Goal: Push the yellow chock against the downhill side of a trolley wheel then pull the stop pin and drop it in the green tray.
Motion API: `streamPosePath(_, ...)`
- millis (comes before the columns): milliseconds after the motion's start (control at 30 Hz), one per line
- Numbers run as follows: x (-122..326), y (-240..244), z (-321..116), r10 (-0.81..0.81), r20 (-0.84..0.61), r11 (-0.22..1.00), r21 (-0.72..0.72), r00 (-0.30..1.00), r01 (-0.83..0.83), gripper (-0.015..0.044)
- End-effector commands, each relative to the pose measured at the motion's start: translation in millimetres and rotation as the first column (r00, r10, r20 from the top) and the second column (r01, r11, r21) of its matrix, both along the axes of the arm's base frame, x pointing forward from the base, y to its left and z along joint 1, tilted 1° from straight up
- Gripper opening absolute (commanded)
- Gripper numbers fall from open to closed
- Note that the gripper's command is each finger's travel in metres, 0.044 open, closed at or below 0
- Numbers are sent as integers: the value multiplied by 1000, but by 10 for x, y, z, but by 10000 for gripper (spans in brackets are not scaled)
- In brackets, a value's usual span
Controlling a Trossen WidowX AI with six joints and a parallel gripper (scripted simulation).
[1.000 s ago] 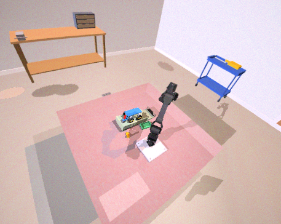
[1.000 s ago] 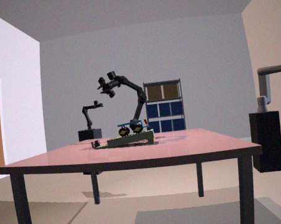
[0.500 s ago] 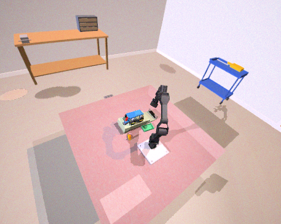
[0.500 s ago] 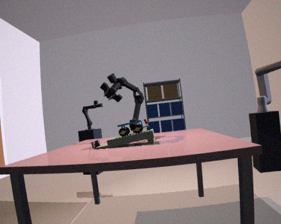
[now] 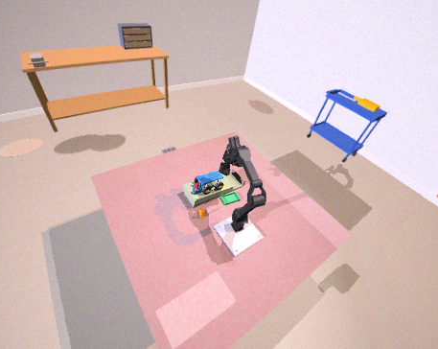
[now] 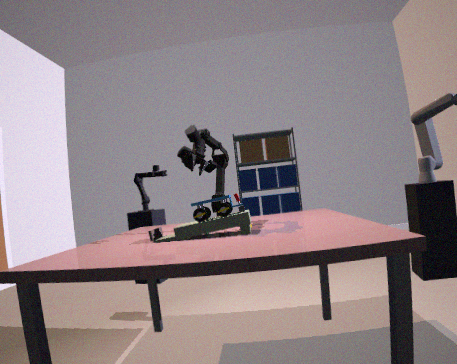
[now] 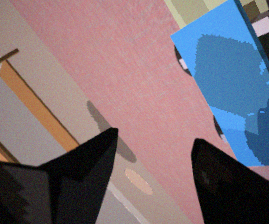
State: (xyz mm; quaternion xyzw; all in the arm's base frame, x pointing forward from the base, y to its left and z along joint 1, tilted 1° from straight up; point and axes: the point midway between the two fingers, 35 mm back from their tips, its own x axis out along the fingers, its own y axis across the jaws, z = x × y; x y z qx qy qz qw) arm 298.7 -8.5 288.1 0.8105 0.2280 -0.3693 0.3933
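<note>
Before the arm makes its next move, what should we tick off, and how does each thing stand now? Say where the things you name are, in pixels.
1. Trolley (image 5: 210, 177) (image 6: 213, 201) (image 7: 221, 75) up on the ramp (image 5: 195, 197) (image 6: 188, 231): ok.
2. Red-headed stop pin (image 5: 196, 186) (image 6: 237, 198) in at the uphill end: ok.
3. Yellow chock (image 5: 201, 213) against the downhill side of a wheel: not ok; it sits on the table off the ramp, so the pin should probably wait.
4. Claw (image 5: 224, 170) (image 6: 201, 169) (image 7: 155, 141) free of any object, fingers apart: ok.
5. Green tray (image 5: 230, 197) ready for the pin: ok, beside the ramp.
6. Chock's rubber base flat on the table: cannot tell, too small.
</note>
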Motion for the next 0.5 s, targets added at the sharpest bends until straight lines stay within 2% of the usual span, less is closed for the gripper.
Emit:
streamPosePath(0, -37, 283, -218, 53, -87, 998, 23, 995, -51, 190)
streamPosePath(467, -434, 1139, -795, 220, -336, 975, 49, 916, -217, 190)
